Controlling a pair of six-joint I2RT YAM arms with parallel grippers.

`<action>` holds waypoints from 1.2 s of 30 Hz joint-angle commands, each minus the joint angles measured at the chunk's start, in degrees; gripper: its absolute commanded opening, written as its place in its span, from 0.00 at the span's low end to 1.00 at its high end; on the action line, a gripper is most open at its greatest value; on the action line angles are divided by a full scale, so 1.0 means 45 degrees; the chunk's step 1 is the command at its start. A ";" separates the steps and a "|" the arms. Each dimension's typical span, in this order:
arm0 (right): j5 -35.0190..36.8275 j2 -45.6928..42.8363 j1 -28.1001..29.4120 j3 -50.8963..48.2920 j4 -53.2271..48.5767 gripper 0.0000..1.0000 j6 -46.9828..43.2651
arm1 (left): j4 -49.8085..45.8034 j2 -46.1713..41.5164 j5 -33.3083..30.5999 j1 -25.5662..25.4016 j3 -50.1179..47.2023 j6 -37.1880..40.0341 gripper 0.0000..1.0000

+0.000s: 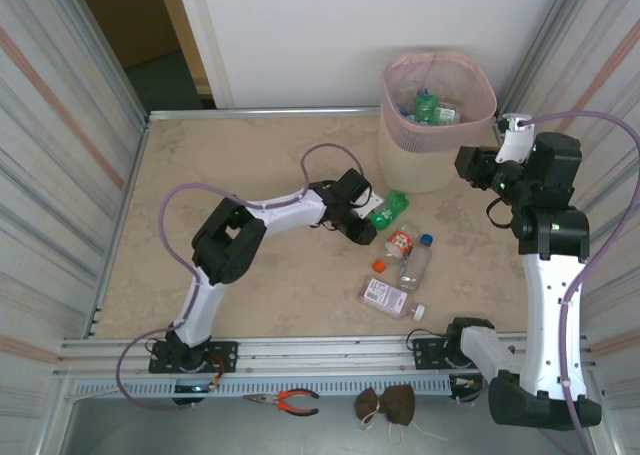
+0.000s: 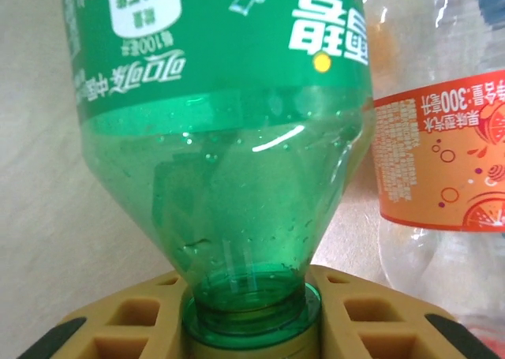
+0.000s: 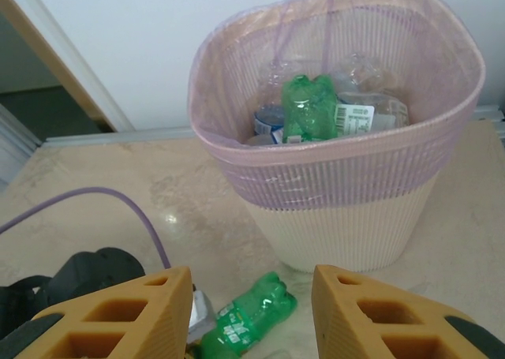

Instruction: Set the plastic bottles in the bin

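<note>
Gripping the green bottle (image 2: 229,177) by its neck with left fingers (image 2: 126,319), on the worktop (image 1: 250,155) near the bin (image 3: 347,217); right fingers (image 3: 118,312) parted, empty. Needs lifting next, then carrying over that bin.

A: The green bottle (image 2: 229,138)?
B: Glossy, translucent plastic, with a slick printed label.
A: And the orange-label bottle (image 2: 442,154) beside it?
B: Clear, shiny plastic. Its label is glossy film.
A: The bin (image 3: 347,225) at the table's far right corner?
B: Matt cream plastic, finely ribbed. The liner (image 3: 331,170) is thin translucent pink film, wrinkled at the rim.
A: The table (image 1: 250,155) itself?
B: Smooth beige, stone-patterned, with a faint sheen. The rail (image 1: 330,353) along its near edge is dull grey metal.
A: The left fingers (image 2: 118,327)?
B: Matt mustard plastic, moulded in open cells.
</note>
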 commanded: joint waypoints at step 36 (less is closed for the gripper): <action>-0.3912 0.0005 0.3609 -0.2505 0.7186 0.78 0.6634 | 0.6783 -0.9935 0.5901 0.0534 -0.5125 -0.1394 0.29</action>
